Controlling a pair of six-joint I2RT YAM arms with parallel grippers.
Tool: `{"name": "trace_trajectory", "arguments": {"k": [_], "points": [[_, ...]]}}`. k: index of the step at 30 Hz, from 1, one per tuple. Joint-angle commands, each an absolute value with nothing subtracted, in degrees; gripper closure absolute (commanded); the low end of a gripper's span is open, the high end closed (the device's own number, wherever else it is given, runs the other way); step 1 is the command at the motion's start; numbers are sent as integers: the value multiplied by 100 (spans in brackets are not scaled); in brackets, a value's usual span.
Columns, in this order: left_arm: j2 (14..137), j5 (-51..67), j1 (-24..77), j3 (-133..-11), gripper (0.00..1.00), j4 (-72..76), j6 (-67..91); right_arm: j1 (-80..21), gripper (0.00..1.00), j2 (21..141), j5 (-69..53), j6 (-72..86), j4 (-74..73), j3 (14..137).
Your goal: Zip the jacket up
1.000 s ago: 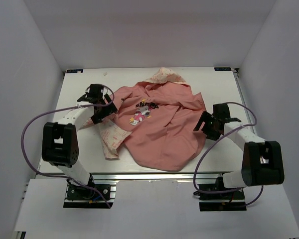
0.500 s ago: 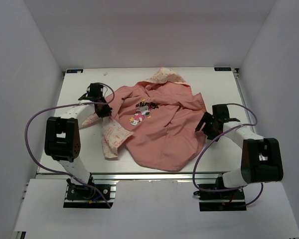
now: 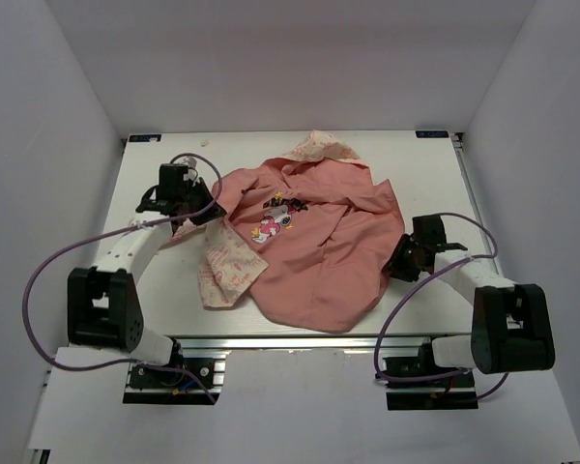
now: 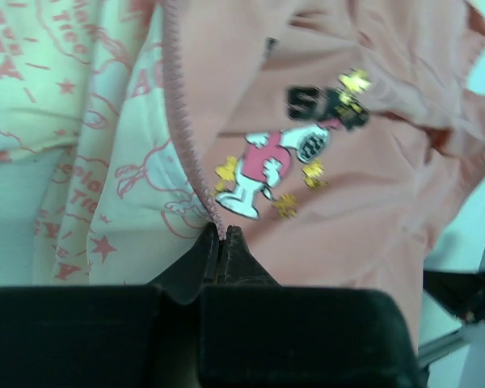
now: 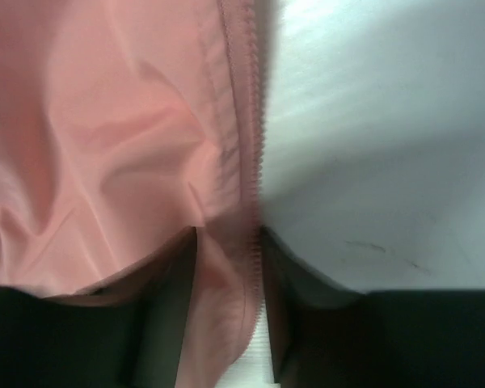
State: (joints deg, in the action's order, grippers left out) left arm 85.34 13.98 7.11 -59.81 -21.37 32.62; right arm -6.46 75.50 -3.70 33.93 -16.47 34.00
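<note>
The jacket [image 3: 314, 256] lies spread open on the table, salmon-pink lining up, with a cartoon print [image 3: 271, 224] near the middle. Its cream printed sleeve [image 3: 222, 271] is at the left and its hood [image 3: 321, 148] at the back. My left gripper [image 3: 203, 213] is at the jacket's left front edge. In the left wrist view it [image 4: 222, 233] is shut on the pink zipper tape [image 4: 182, 121]. My right gripper [image 3: 403, 261] is at the right front edge. There the zipper edge [image 5: 246, 121] runs between its narrowed fingers [image 5: 229, 242], and a sliver of gap shows beside one finger.
The white table [image 3: 155, 280] is walled by white panels at the back and both sides. Bare tabletop [image 5: 372, 121] lies right of the jacket's edge. Purple cables loop from both arms near the table's front corners.
My left gripper has gone from open to shut on the left zipper edge. My right gripper slid toward the front along the right edge, and its jaws narrowed around it.
</note>
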Motion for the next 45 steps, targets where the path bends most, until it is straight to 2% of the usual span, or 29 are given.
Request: {"name": "trace_trajectory", "arguments": {"k": [1, 3, 7, 12, 13, 14, 16, 17, 19, 21, 25, 27, 30, 32, 33, 35, 36, 37, 38, 45], "points": [[7858, 1855, 1079, -5836, 100, -2065, 2920, -694, 76, 7892, -405, 3419, -1494, 3453], [7699, 1670, 1440, -5836, 100, -2170, 2752, -694, 98, 7901, -238, 3437, -1625, 3603], [7892, 1967, 2205, -5880, 100, -2294, 2259, -694, 100, 7595, 411, 3288, -2336, 4314], [8428, 2531, 2276, -5678, 100, -2198, 2232, -799, 100, 6988, 571, 2910, -3400, 5122], [8507, 2575, 2276, -5573, 70, -2023, 2250, -956, 100, 6953, 571, 2857, -3558, 5489], [8534, 2610, 2276, -5555, 54, -1961, 2276, -1089, 100, 6952, 606, 2796, -3881, 5693], [8517, 2733, 2276, -5511, 32, -1733, 2364, -1727, 100, 7127, 920, 2760, -4296, 6167], [8499, 2733, 2276, -5485, 4, -1688, 2399, -2010, 100, 7241, 1097, 2768, -4472, 6683], [8394, 2638, 2276, -5493, 2, -1661, 2505, -2903, 100, 7715, 1466, 2847, -4947, 7239], [8271, 2514, 2276, -5528, 2, -1766, 2601, -3390, 100, 8345, 1520, 2856, -5236, 8083], [7700, 1540, 2276, -5502, 2, -2362, 3268, -4655, 100, 9709, 2056, 3076, -5738, 9498], [7296, 864, 2276, -5502, 2, -2670, 3610, -4999, 100, 10585, 1839, 3182, -5923, 10296], [6726, -330, 2268, -5554, 2, -3547, 3945, -5290, 100, 11387, 1093, 3015, -5687, 10869], [6496, -919, 2259, -5616, 2, -3839, 4043, -5361, 87, 11671, 819, 2980, -5634, 11091], [6321, -1036, 2259, -5642, 2, -3989, 4043, -5396, 66, 11794, 487, 2779, -5564, 11144], [6206, -1160, 2259, -5652, 2, -4052, 4034, -5396, 37, 11534, 160, 2576, -4994, 10882], [6170, -1178, 2259, -5651, 2, -4052, 4034, -5396, 17, 11357, -164, 2358, -4783, 10707], [6187, -1152, 2259, -5625, 2, -4043, 4034, -5396, 12, 11164, -202, 2303, -4581, 10296], [6205, -1073, 2259, -5599, 2, -3991, 4025, -5396, 11, 10692, -246, 2233, -4196, 10066], [6591, -64, 2259, -5300, 2, -3122, 3797, -5257, 11, 8606, -211, 2047, -3375, 7623]]}}
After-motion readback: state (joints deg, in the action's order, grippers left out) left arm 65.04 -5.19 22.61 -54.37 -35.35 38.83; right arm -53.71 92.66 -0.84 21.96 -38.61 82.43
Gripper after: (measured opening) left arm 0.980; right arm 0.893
